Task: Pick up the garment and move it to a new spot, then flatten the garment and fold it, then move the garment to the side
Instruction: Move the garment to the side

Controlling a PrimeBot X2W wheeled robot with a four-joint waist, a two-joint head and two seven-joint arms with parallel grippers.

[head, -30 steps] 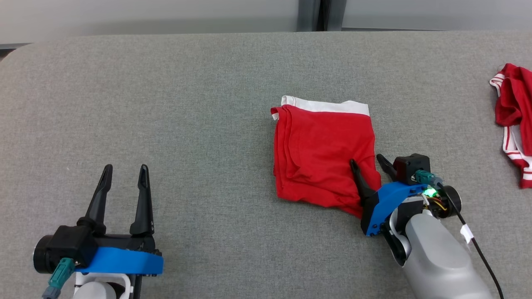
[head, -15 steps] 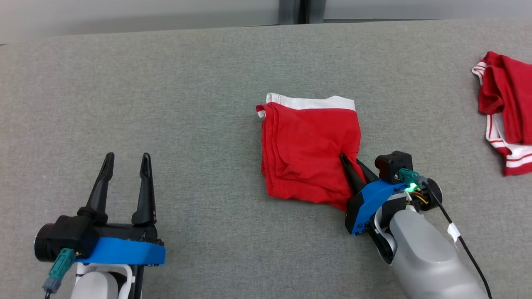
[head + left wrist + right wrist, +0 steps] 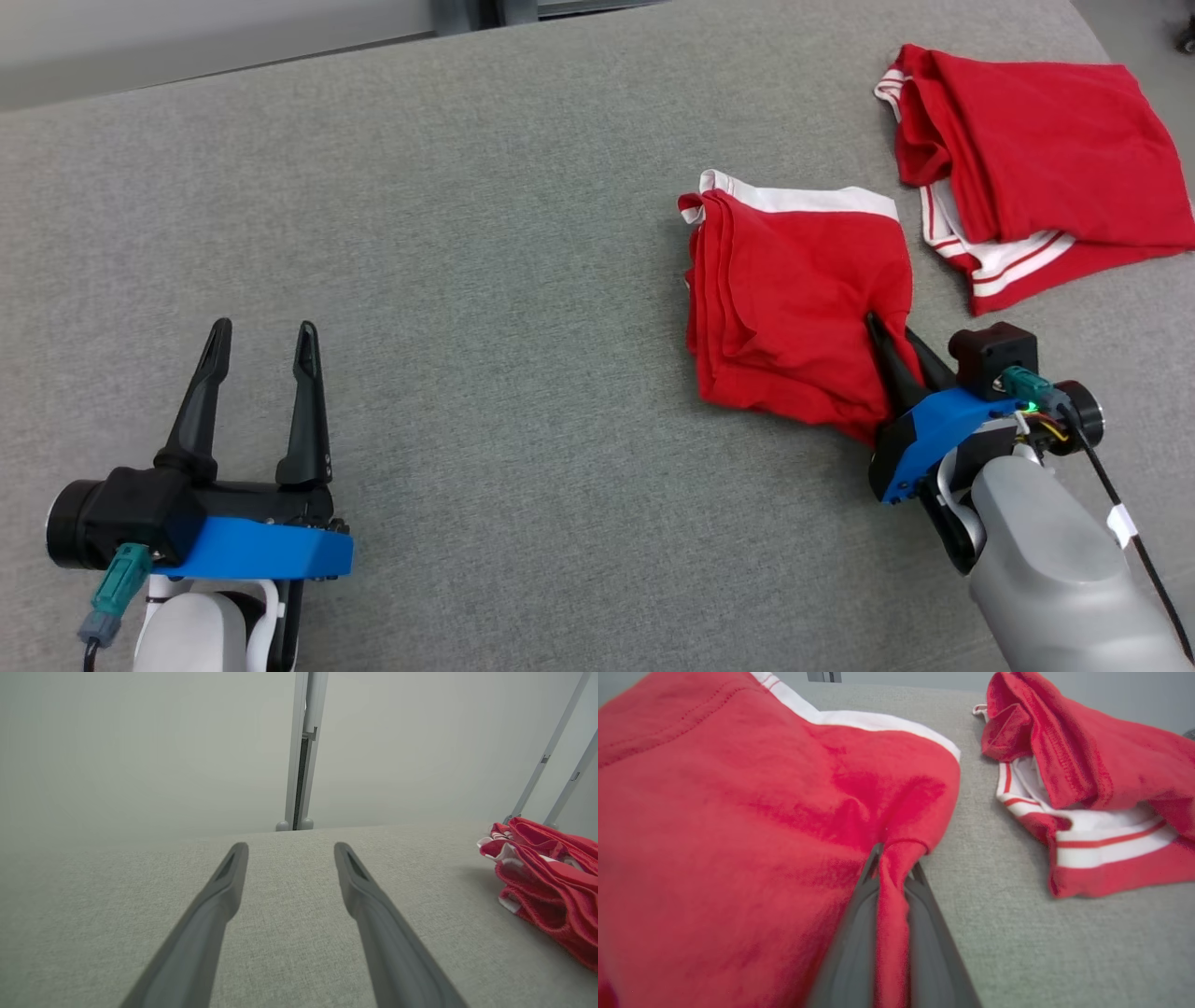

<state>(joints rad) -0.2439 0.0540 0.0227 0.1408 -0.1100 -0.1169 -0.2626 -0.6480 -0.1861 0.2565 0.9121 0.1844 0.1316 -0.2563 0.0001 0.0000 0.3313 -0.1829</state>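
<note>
Pinching the near right corner of the folded red garment, the right end effector shows in the head view nearly closed on cloth, right of centre on the grey table. A second red garment lies just beyond, at the far right. The left end effector hovers wide open and empty at the near left.

Its wrist view shows the spread fingers over bare table, with the garment at the right edge.

The right wrist view shows a ridge of red fabric clamped between both fingers.

Folding looks done, so the move aside seems to be in hand. Next it calls for a low drag or lift that keeps the layers stacked.
</note>
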